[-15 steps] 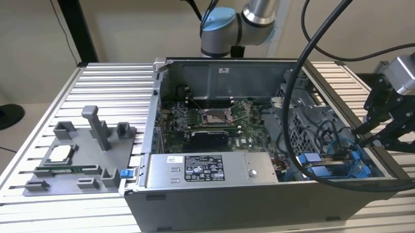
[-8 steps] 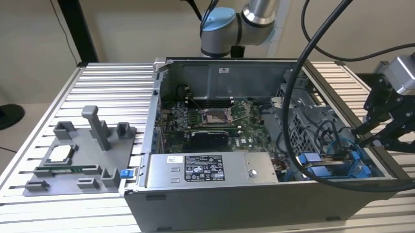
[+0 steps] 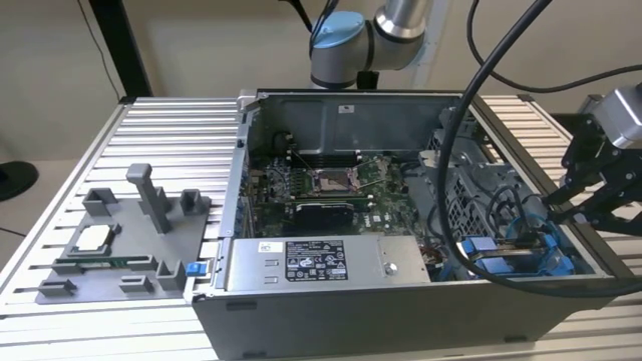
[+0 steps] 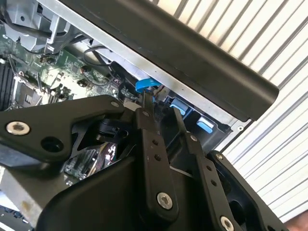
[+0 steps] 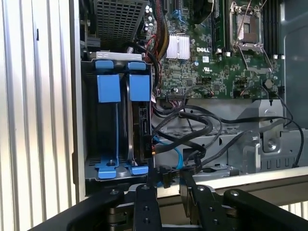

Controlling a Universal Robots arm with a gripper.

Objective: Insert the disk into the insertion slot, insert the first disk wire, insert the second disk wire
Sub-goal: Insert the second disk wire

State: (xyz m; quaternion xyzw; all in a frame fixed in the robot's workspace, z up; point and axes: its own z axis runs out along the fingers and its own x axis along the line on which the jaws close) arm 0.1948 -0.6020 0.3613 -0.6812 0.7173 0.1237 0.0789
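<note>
The disk (image 5: 138,126) is seen seated in the insertion slot (image 5: 89,125), just beside the tool (image 5: 167,186), crowded by black cables (image 5: 192,130); it is not gripped.

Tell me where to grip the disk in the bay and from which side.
Grip the blue end tab of the disk's carrier, which sits exposed at the end of the insertion slot. The disk stands on edge between the slot's walls, so its flat faces look blocked. Probably come from above the open case, clear of the black wires.
</note>
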